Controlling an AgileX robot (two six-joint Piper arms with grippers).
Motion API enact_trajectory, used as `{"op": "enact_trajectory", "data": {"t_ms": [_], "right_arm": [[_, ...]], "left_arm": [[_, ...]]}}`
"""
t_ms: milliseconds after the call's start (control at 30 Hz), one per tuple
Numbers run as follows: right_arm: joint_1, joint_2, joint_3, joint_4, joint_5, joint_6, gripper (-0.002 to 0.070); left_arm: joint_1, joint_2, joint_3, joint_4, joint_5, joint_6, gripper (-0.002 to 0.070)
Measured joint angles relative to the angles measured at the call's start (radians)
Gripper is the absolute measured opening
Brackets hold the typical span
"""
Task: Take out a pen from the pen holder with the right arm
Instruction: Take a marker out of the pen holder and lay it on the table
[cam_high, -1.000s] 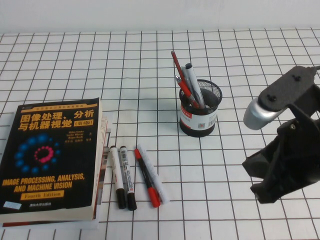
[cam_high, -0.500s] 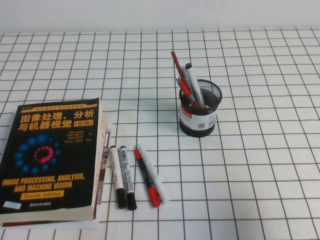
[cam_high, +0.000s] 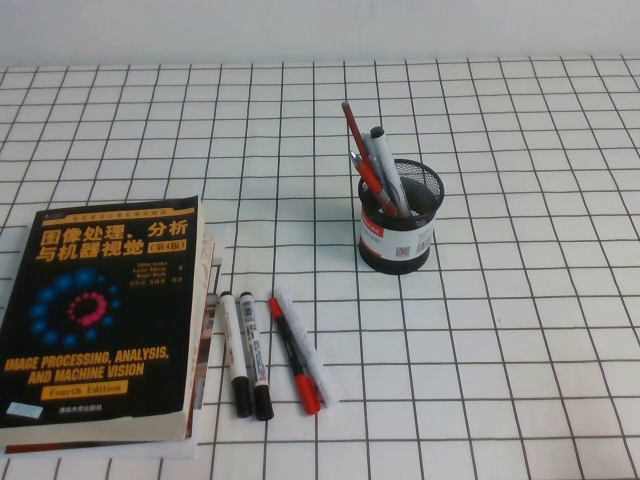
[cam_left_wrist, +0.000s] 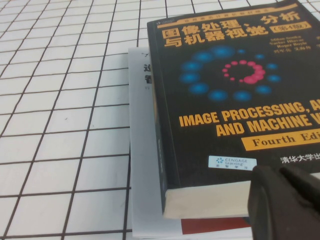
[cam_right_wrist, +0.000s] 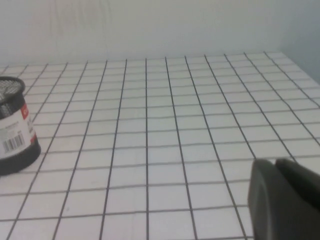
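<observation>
A black mesh pen holder (cam_high: 401, 225) stands right of the table's middle, with a red pen (cam_high: 360, 155) and a grey pen (cam_high: 385, 165) leaning out of it to the left. The right wrist view catches its side (cam_right_wrist: 12, 130) far off. My right gripper (cam_right_wrist: 275, 165) is shut and empty, low over the bare grid cloth, well away from the holder. My left gripper (cam_left_wrist: 281, 172) is shut, hovering at the near edge of the book (cam_left_wrist: 235, 90). Neither arm shows in the high view.
A dark textbook (cam_high: 100, 310) lies on other books at the left front. Beside it on the cloth lie two black markers (cam_high: 247, 355), a red pen (cam_high: 293, 355) and a white pen (cam_high: 305, 345). White gridded cloth (cam_high: 520, 350) covers the table.
A second ago my right arm stood at the right edge of the high view; it has since drawn back out of sight. Pens and holder have not moved.
</observation>
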Motion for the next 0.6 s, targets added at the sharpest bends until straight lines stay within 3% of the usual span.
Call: {"op": "enact_trajectory", "data": {"t_ms": [200, 600], "right_arm": [[0.0, -0.107, 0.0, 0.003, 0.075, 0.0, -0.0015], [0.0, -0.109, 0.003, -0.013, 0.164, 0.0, -0.0015]], "left_arm": [[0.0, 0.0, 0.0, 0.0, 0.0, 0.0, -0.0004], [0.0, 0.0, 0.0, 0.0, 0.0, 0.0, -0.0004]]}}
